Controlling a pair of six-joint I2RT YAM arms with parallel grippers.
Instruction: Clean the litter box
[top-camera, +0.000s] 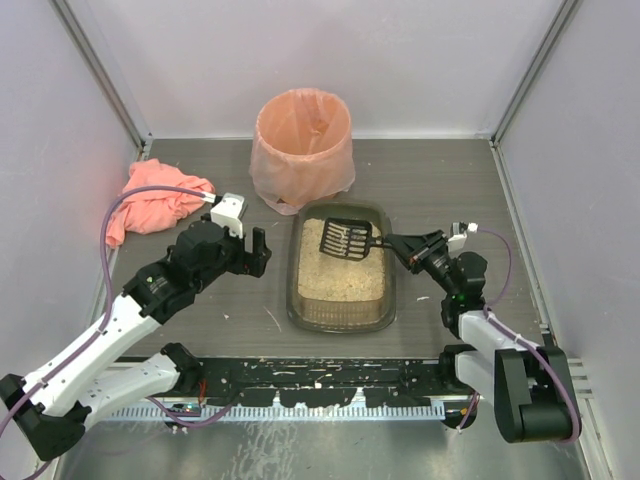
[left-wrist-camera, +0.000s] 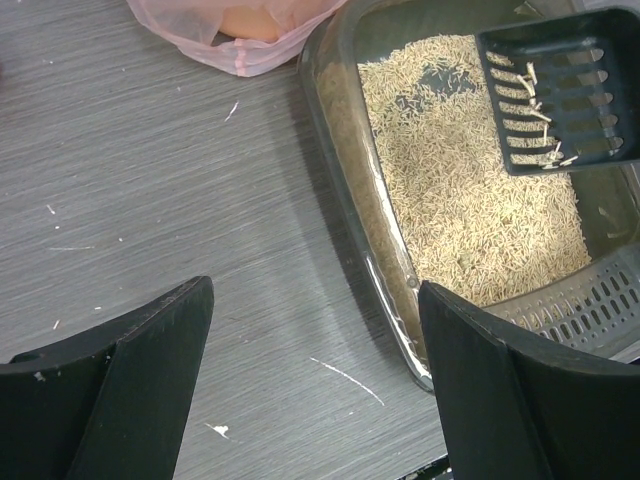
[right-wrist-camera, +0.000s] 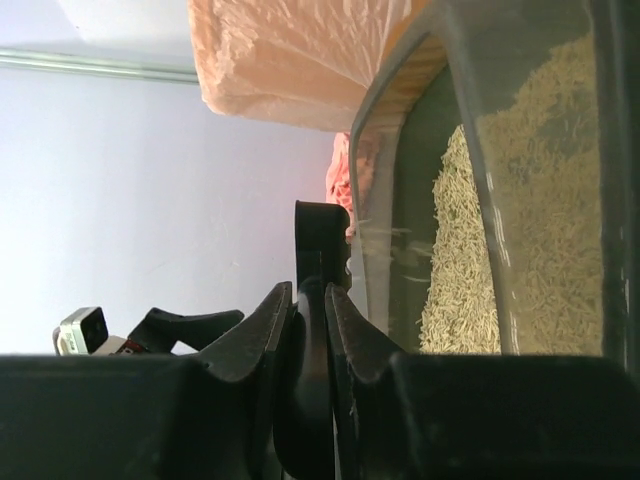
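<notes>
Your right tool (top-camera: 403, 244) clamps the scoop (top-camera: 346, 238) above the litter box (top-camera: 340, 324) at mid-frame, your left tool (top-camera: 258, 252) spread apart.

scoop (left-wrist-camera: 560, 95) handle cut off at left wrist view's right edge, likewise right side of litter box (left-wrist-camera: 345, 200)

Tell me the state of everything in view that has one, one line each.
Dark translucent plastic litter box: lying flat, part-filled with beige granules.
Black slotted plastic scoop: held over the box, only a few granules on it.
Round bin with peach bag: upright, open.
Pink cloth: crumpled.
Left tool: open, holding nothing.
Right tool: shut on the scoop's handle.
</notes>
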